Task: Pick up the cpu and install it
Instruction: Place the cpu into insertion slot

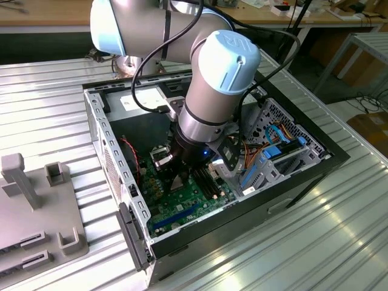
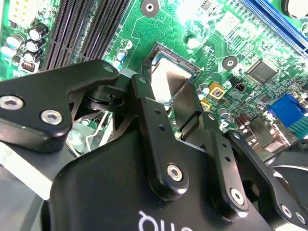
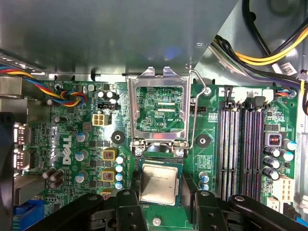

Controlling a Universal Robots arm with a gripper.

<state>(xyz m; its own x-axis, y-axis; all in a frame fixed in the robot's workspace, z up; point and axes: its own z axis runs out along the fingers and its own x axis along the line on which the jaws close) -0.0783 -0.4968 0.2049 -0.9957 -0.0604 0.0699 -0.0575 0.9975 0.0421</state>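
Note:
The cpu (image 3: pixel 159 182), a thin square chip with a silvery face, lies level between my gripper's (image 3: pixel 163 198) black fingers (image 3: pixel 126 204), which are shut on its two sides. It sits right over the black square socket, just below the hinge of the raised metal load frame (image 3: pixel 159 73). In the second wrist view the cpu (image 2: pixel 169 77) shines between the same two fingers (image 2: pixel 144 103) of the gripper (image 2: pixel 168 94) above the green motherboard (image 2: pixel 226 43). Whether the chip rests in the socket cannot be told. In the exterior view the gripper (image 1: pixel 180 179) reaches down into the open computer case (image 1: pixel 115 151).
Black memory slots (image 3: pixel 240 144) run beside the socket, and coloured cables (image 3: pixel 72 96) lie on its other side. Drive bays with blue parts (image 1: pixel 276 154) fill the case toward the exterior view's right. A grey fixture (image 1: pixel 36 206) stands on the ribbed metal table at the exterior view's left.

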